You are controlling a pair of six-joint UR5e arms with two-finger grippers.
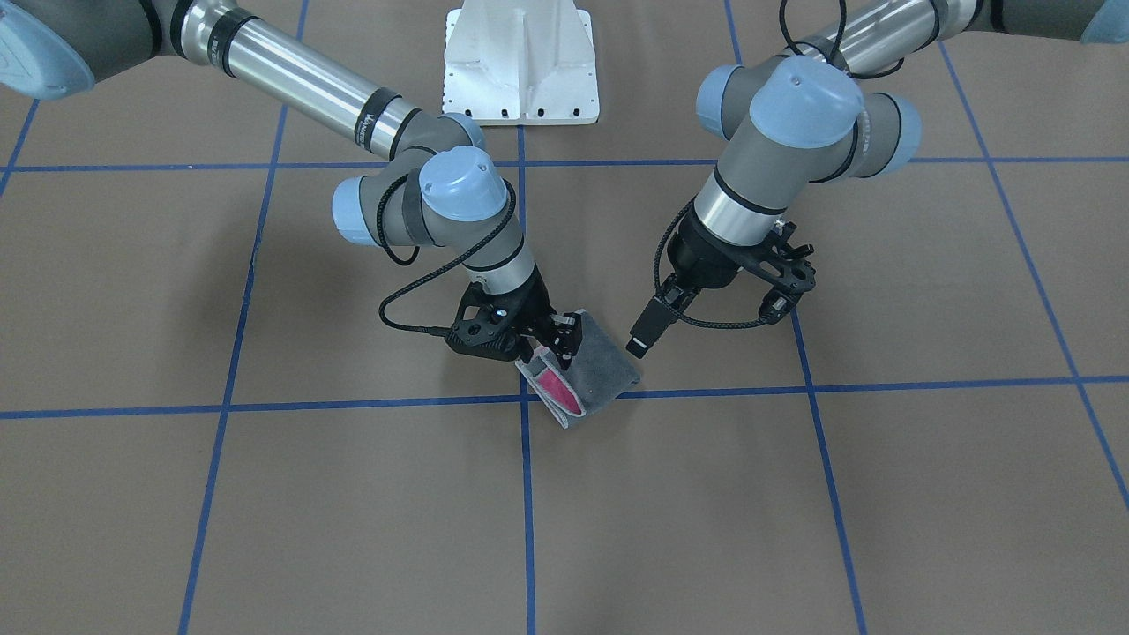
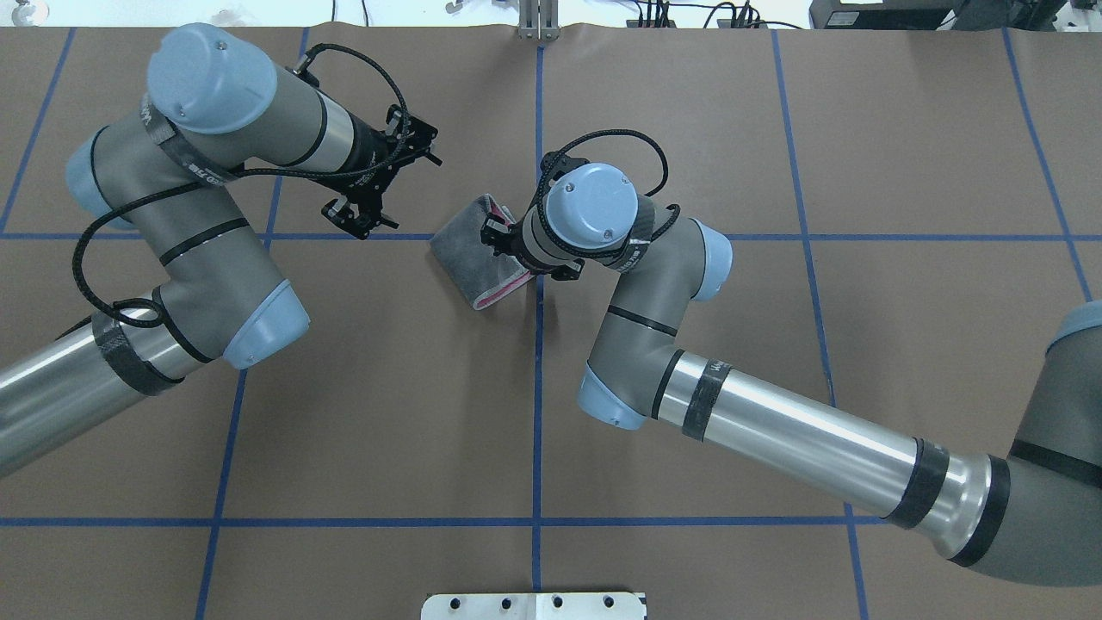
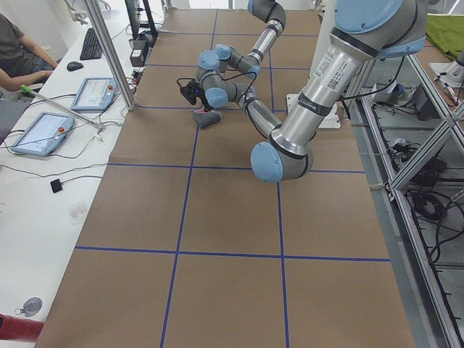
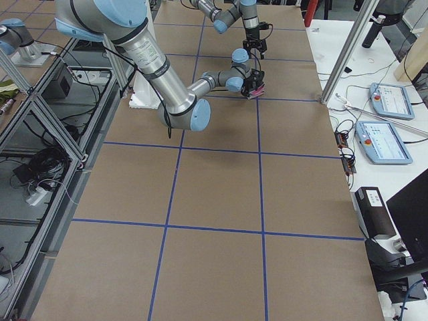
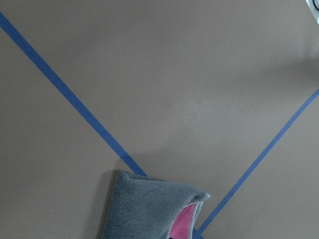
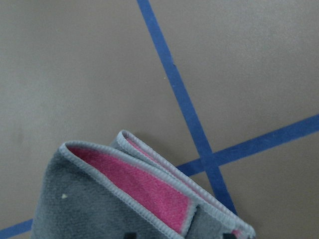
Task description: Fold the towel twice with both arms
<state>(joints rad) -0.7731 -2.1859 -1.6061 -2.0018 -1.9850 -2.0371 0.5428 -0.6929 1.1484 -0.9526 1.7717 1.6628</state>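
Right gripper closing on towel edge; left gripper (image 2: pixel 360 220) apart

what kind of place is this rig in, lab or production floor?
Most likely a robotics research lab, not production: a brown-paper table gridded with blue tape, teach pendants and a keyboard on a side bench, and a seated operator alongside.

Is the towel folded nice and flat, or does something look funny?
A bit funny: the towel gapes open at one edge, its top flap raised so pink shows inside, where the right hand is about to pinch it.
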